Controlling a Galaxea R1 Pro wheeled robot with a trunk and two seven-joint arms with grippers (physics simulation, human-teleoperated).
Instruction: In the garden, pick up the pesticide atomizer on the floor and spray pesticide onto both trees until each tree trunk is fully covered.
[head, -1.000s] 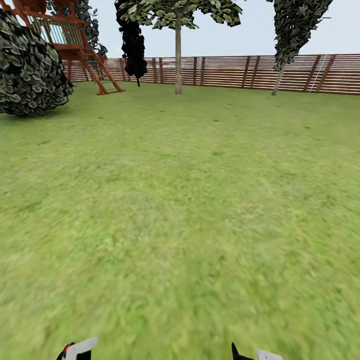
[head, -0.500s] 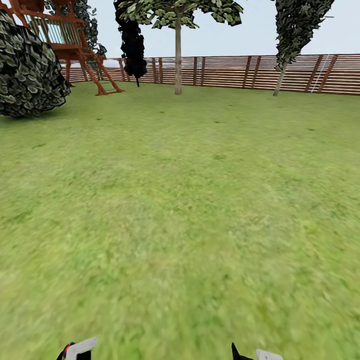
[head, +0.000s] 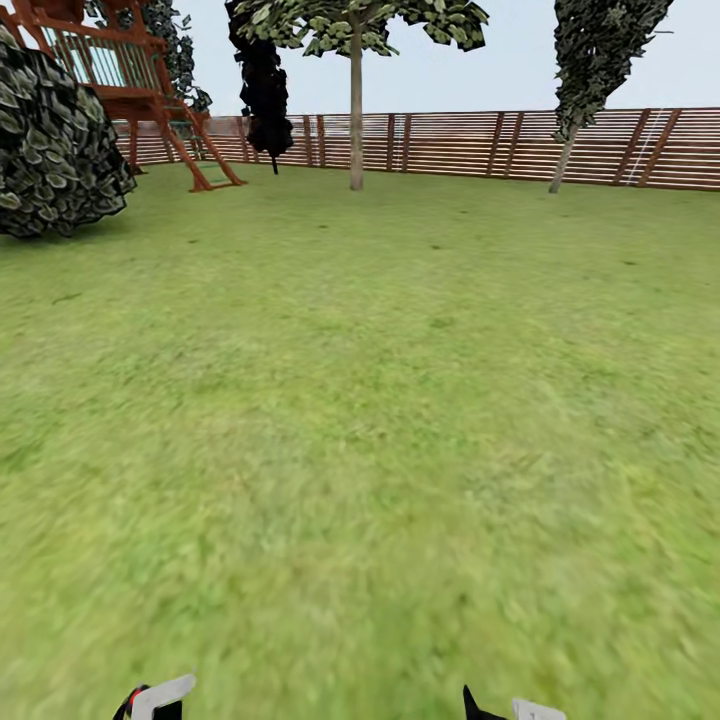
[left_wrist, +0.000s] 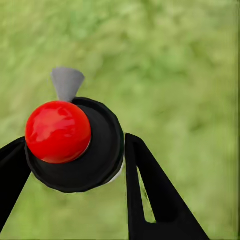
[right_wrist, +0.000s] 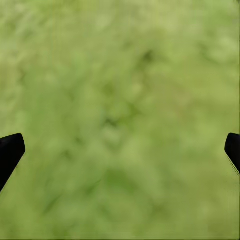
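Wide green lawn (head: 400, 400) all around, the floor of the garden. Long brown fence (head: 480, 145) along the far edge of the lawn. Big round leafy bush (head: 55, 140) at the far left edge, with a red-brown play tower (head: 130, 70) just behind it. Tall tree (head: 356, 30) near the far edge, about in the middle, with a pale bare tree trunk (head: 356, 120); probably one to spray, and well apart from the robot. Leaning tree (head: 590, 60) far off toward the right corner, and a near-black tree (head: 263, 90) by the fence.

Down low, at the near edge of the lawn, the left gripper (left_wrist: 75, 140). Pinches the pesticide atomizer (left_wrist: 102, 150) from both sides, one black finger touching each side of the round black cap. Shiny red ball (left_wrist: 58, 131) on top, small grey nozzle (left_wrist: 67, 82) poking out past it.

Right gripper (right_wrist: 122, 145) spread wide, nothing in it, only grass under it.

Probably light and hard, not squishy. Looks smooth and round, so could slip or spin in the fingers. Best held just like this, on the wide black part, with the grey nozzle left free to point at a trunk.
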